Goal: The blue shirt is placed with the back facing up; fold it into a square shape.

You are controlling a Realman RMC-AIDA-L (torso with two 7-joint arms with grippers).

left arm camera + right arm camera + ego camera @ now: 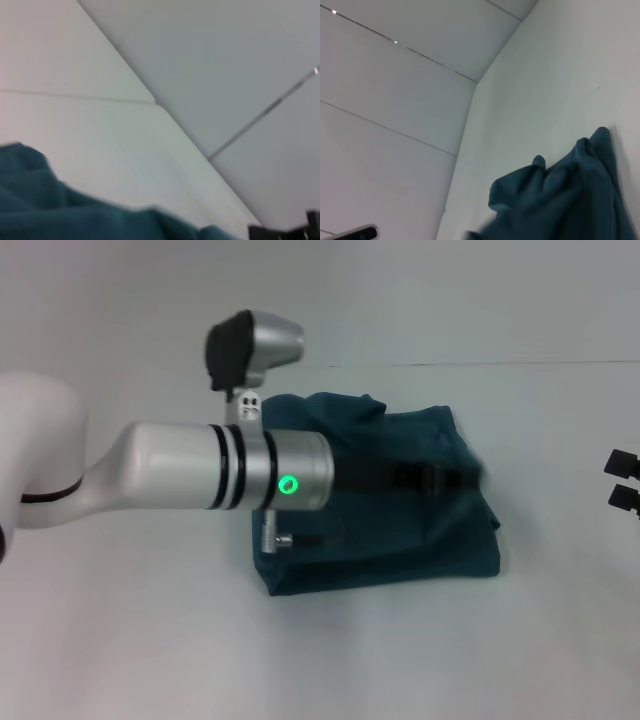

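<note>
1. Seemingly busy, the left pincer (440, 478) stretches over the blue shirt (400, 530); it is nearly shut, but whether it is holding cloth cannot be told.
2. Off the shirt's right side waits the right pincer (622, 480), its jaws wide open.
3. On the table (150, 640) the shirt already forms a rough square, edges rumpled; probably only tidying remains.

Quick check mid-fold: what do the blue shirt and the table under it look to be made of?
The blue shirt looks like soft matte knit fabric, likely cotton: it bunches into rounded folds and shows no sheen. The table looks like a smooth, hard white surface, perhaps laminate or painted board; it is flat, uniform and faintly glossy.
</note>
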